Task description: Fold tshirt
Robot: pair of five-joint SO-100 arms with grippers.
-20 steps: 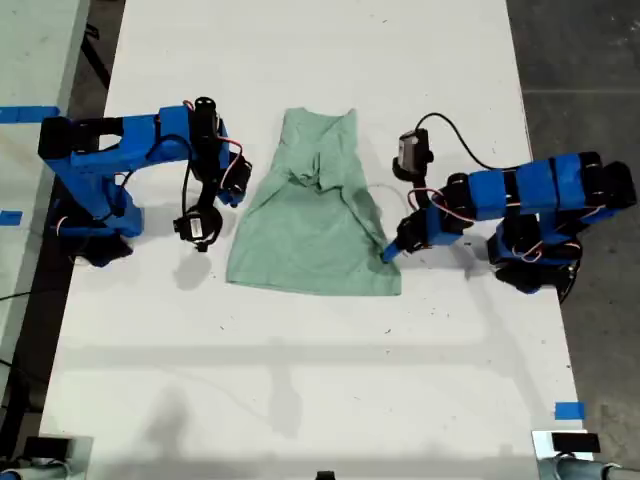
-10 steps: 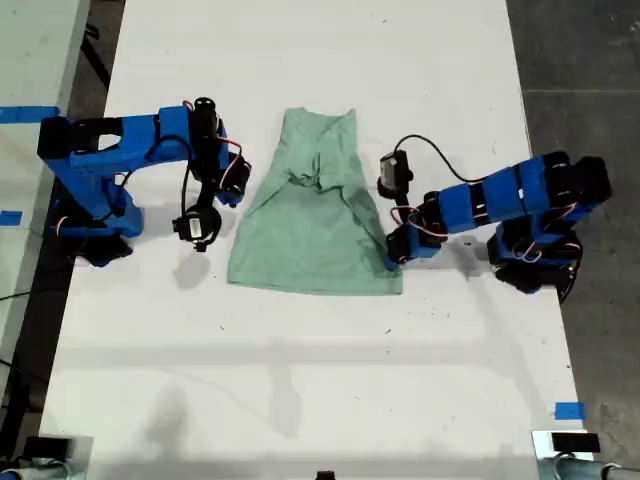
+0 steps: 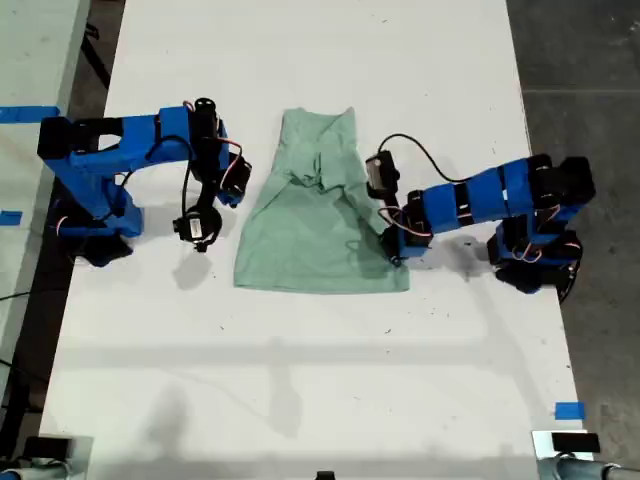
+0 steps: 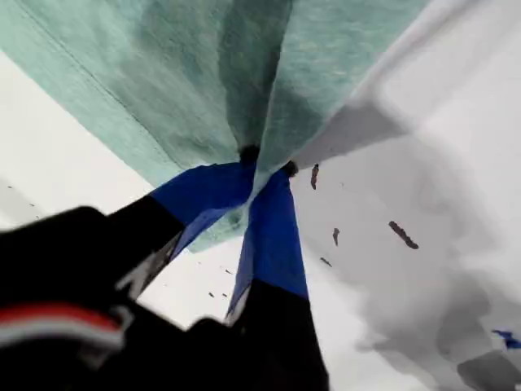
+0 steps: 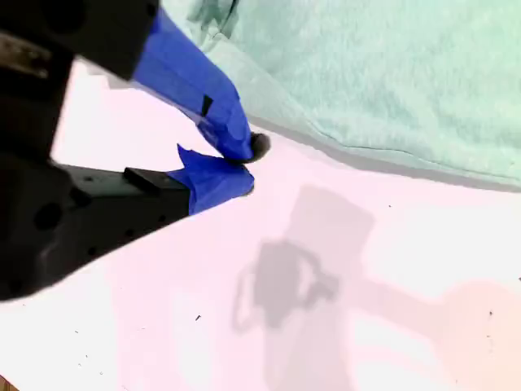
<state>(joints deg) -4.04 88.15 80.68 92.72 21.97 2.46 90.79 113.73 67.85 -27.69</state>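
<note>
My first gripper [image 4: 264, 175] is clamped on the tshirt [image 3: 315, 215] edge at its 3 o'clock, evidently to fold inward. My second gripper [image 5: 236, 163], jaws together and empty, idles at its 9 o'clock.

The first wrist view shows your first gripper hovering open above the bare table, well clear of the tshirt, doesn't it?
Not quite: in the first wrist view my first gripper is shut on the tshirt, pinching its edge, not hovering open clear of it.

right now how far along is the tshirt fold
Early. Both sleeve sides of the tshirt look folded inward. My first gripper is shut on its edge at the exterior view's right; my second gripper hangs beside it, holding nothing. The remaining folds are left.
</note>
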